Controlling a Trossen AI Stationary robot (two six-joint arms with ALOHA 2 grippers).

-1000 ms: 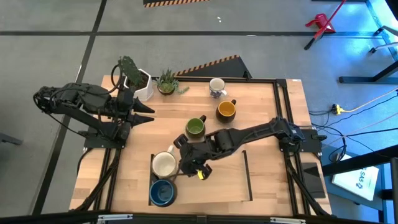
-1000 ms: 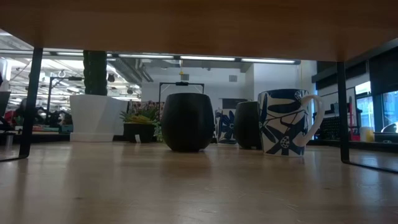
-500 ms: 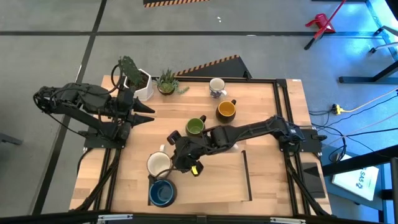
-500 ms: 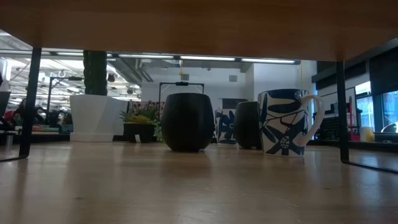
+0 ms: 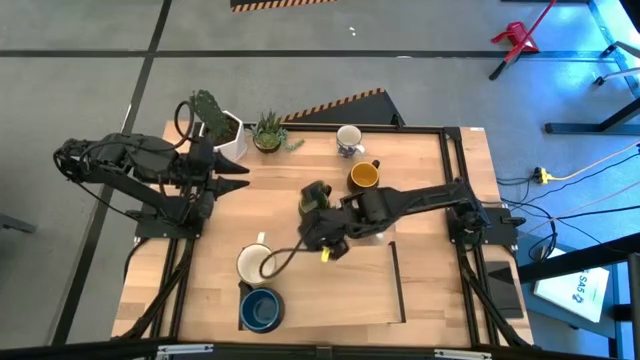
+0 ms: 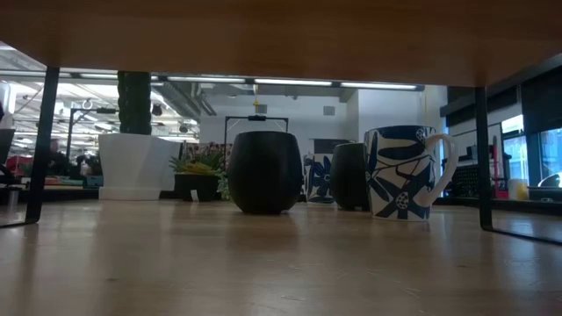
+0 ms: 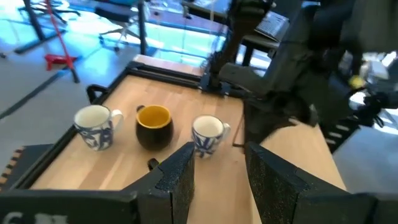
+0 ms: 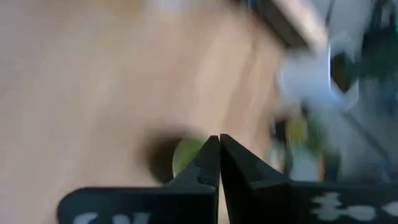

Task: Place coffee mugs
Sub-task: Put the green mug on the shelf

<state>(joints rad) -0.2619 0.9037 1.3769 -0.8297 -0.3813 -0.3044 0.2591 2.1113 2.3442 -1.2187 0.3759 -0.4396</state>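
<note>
Table edges: the wooden table (image 5: 420, 290) is framed by black rails on all sides; the mugs keep to its left and far half, and the near-right part is bare wood.
Open room: bare wood lies between the left arm's fingers and the mugs at centre, and along the near edge right of the blue mug.
Left gripper (image 5: 243, 179): at 9 o'clock of the table, hanging above the wood with its fingers apart, nothing between them.
Right gripper (image 5: 308, 196): over the table's centre, fingers pressed together with nothing held, above the green mug.
Green mug (image 8: 184, 157): centre of the table, mostly hidden by the right arm in the high view; a green rim shows past the right fingers.
Cream-white mug (image 5: 254, 265): at 7 o'clock, upright, pale inside.
Blue mug (image 5: 261, 310): at 7 o'clock by the near edge, just beside the cream-white mug.
Orange-yellow mug (image 5: 363, 177): at 1 o'clock of centre, dark outside, yellow inside.
Patterned mug (image 5: 349, 139): at 12 o'clock by the far edge, white with blue markings.
Cactus pot (image 5: 229, 136): white, at 11 o'clock, at the far-left corner.
Spiky plant pot (image 5: 268, 132): just right of the cactus pot.
</note>
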